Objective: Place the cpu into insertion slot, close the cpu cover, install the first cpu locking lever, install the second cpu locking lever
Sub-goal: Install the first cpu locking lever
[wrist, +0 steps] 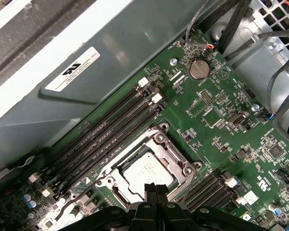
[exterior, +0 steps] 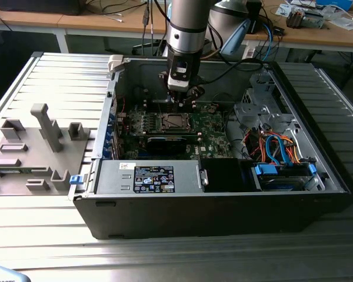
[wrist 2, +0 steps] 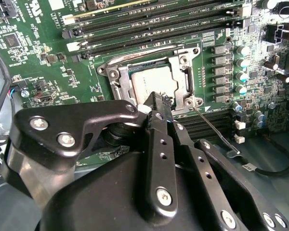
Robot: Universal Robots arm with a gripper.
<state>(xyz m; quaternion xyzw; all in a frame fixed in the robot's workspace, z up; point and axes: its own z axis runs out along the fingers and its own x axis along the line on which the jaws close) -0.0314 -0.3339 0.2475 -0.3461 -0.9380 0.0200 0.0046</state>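
The cpu [wrist 2: 151, 79] [wrist: 147, 171], a flat silver-grey square, lies in the insertion slot [exterior: 173, 122] on the green motherboard. The cpu cover [wrist 2: 183, 72] [wrist: 161, 144], a silvery frame, lies flat around the chip, which shows through its window. One thin wire locking lever [wrist 2: 214, 127] sticks out from a corner of the socket, away from the frame. My gripper [exterior: 182, 100] [wrist 2: 156, 98] [wrist: 156, 188] hangs just above the socket's edge. Its black fingers are shut together with nothing visible between them, and they hide part of the chip's near side.
Long black memory slots [wrist: 111, 130] run on either side of the socket. The open computer case [exterior: 223, 200] has metal walls all round, a black card [exterior: 167, 143] in front of the socket, and cables and drive bays [exterior: 276, 153] at the exterior view's right. Grey fixtures [exterior: 47, 126] stand outside.
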